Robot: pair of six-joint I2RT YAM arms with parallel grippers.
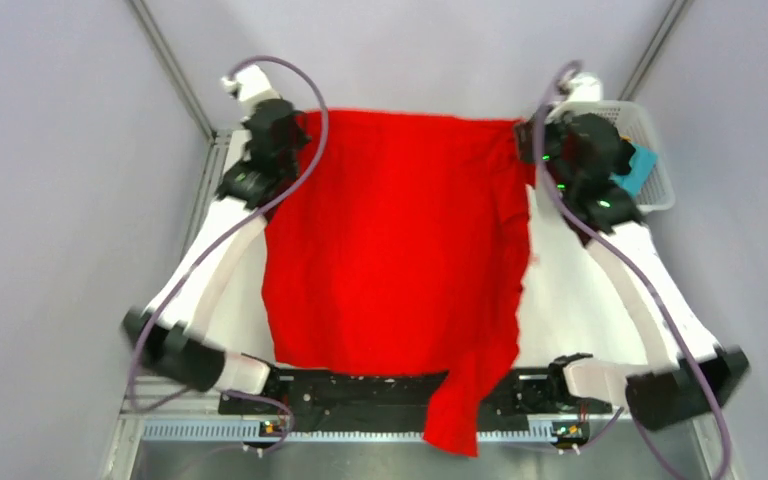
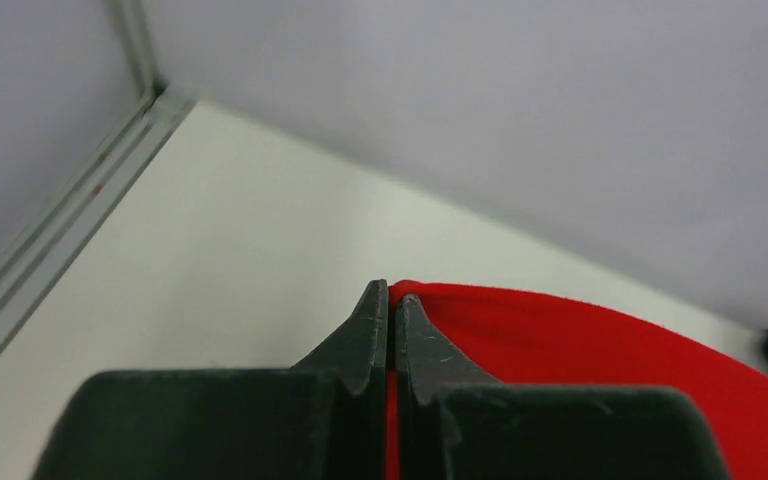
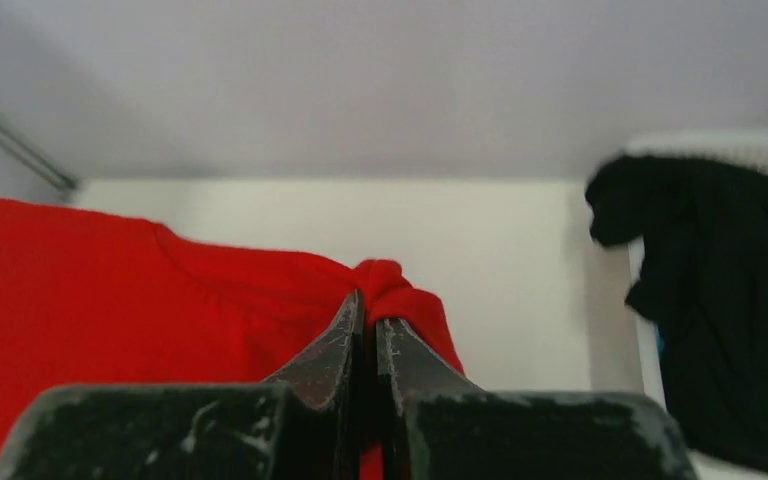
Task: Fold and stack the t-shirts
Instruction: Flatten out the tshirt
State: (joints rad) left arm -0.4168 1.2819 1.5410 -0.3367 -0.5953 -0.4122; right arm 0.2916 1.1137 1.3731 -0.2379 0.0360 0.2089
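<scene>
A bright red t-shirt (image 1: 400,240) is stretched across the table between both arms, its near end hanging over the front edge. My left gripper (image 2: 391,300) is shut on the shirt's far left corner (image 2: 560,330). At the far right corner, my right gripper (image 3: 370,305) is shut on a bunched knot of red cloth (image 3: 390,285). In the top view the left gripper (image 1: 302,128) and right gripper (image 1: 525,135) hold the far edge taut. A black t-shirt (image 3: 705,290) hangs over the basket, with a bit of light blue t-shirt (image 1: 638,168) beside it.
A white lattice basket (image 1: 650,135) stands at the far right corner of the table (image 2: 210,230). Grey walls and metal frame posts (image 1: 175,75) close in the back and sides. The arm bases and a black rail (image 1: 360,385) run along the near edge.
</scene>
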